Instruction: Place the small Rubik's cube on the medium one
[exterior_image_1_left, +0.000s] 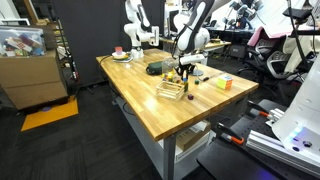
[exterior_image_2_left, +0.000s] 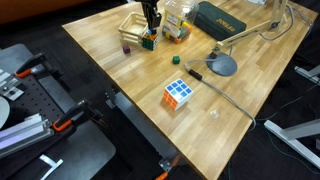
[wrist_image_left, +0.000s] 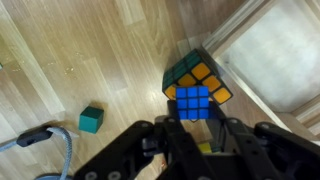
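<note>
In the wrist view my gripper (wrist_image_left: 196, 122) is shut on the small Rubik's cube (wrist_image_left: 195, 101), whose blue face points at the camera. Right below it on the wooden table sits the medium Rubik's cube (wrist_image_left: 190, 76), showing green, orange and yellow tiles. The small cube overlaps the medium one's near side; whether they touch I cannot tell. In both exterior views the gripper (exterior_image_2_left: 150, 30) (exterior_image_1_left: 185, 72) hangs over the medium cube (exterior_image_2_left: 150, 42) near the table's far part.
A larger Rubik's cube (exterior_image_2_left: 178, 95) (exterior_image_1_left: 224, 84) lies apart on the table. A small green block (wrist_image_left: 91, 120) (exterior_image_2_left: 174, 59) and a grey cable (wrist_image_left: 60, 150) lie nearby. A wooden tray (exterior_image_2_left: 133, 24), a clear container (exterior_image_2_left: 176, 28), a lamp base (exterior_image_2_left: 222, 65) and a green case (exterior_image_2_left: 222, 18) stand around.
</note>
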